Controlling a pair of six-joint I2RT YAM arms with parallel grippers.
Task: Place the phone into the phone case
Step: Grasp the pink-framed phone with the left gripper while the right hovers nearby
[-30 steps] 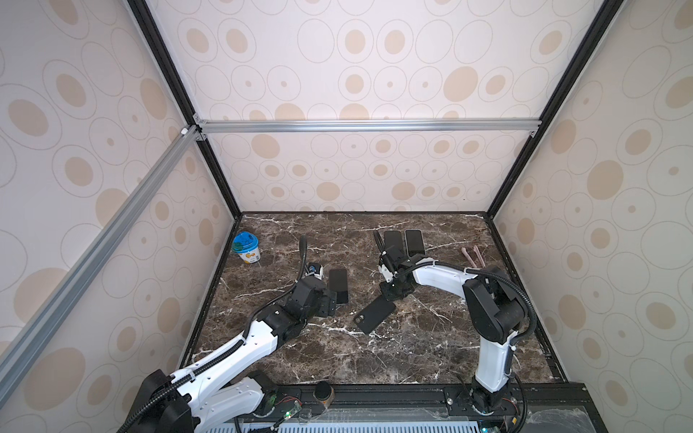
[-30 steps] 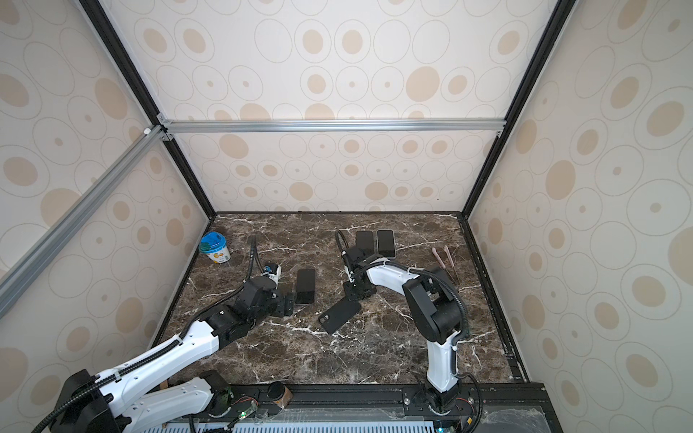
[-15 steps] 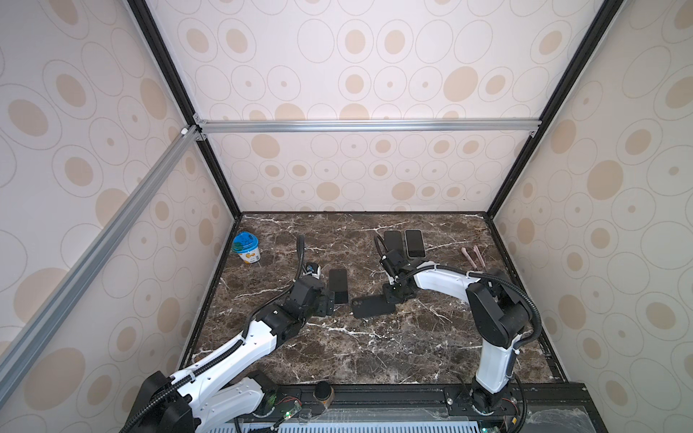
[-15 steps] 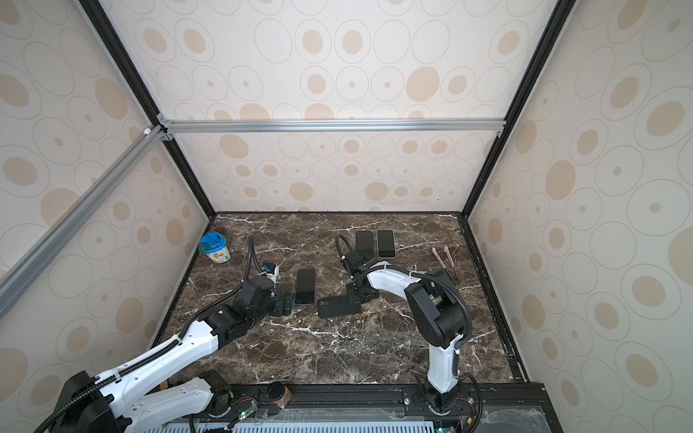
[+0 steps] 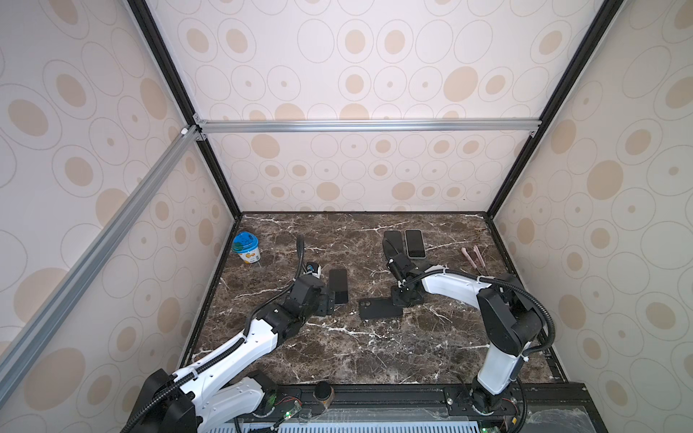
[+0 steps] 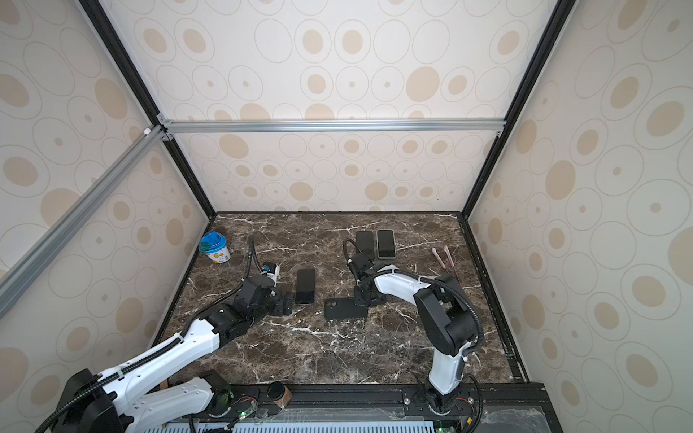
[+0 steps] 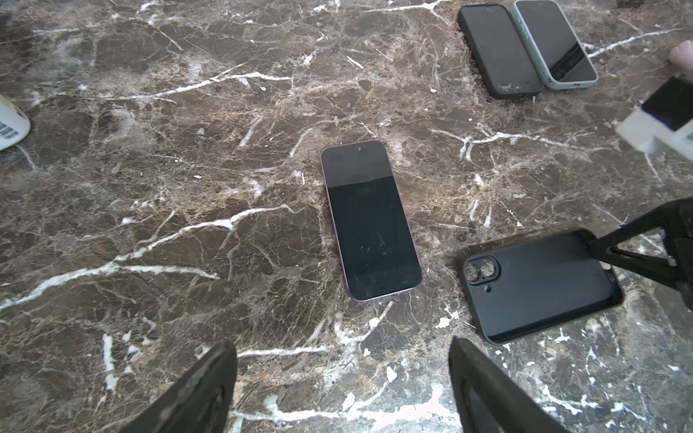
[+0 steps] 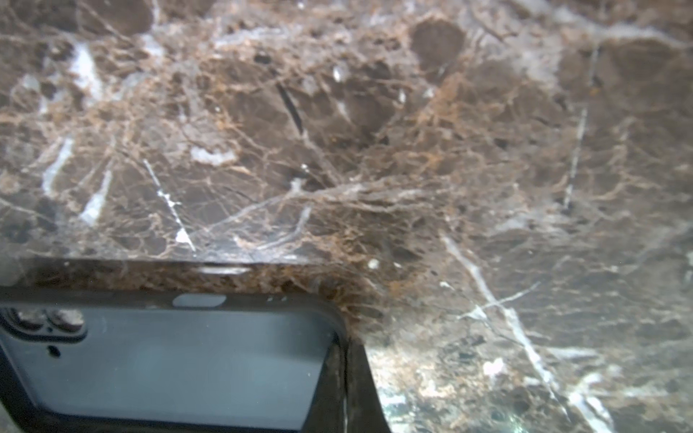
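Both top views look down from high in front; the close wrist views share the phone case [image 7: 540, 285].

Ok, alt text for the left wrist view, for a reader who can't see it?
A phone lies screen up on the brown marble table, just ahead of the open left gripper. Beside it, the right gripper pinches one end of an empty black phone case; two more phones lie side by side farther off.

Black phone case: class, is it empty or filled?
Empty: the black rubber phone case lies hollow side up, marble showing through its camera holes; the pink-edged phone lies apart.
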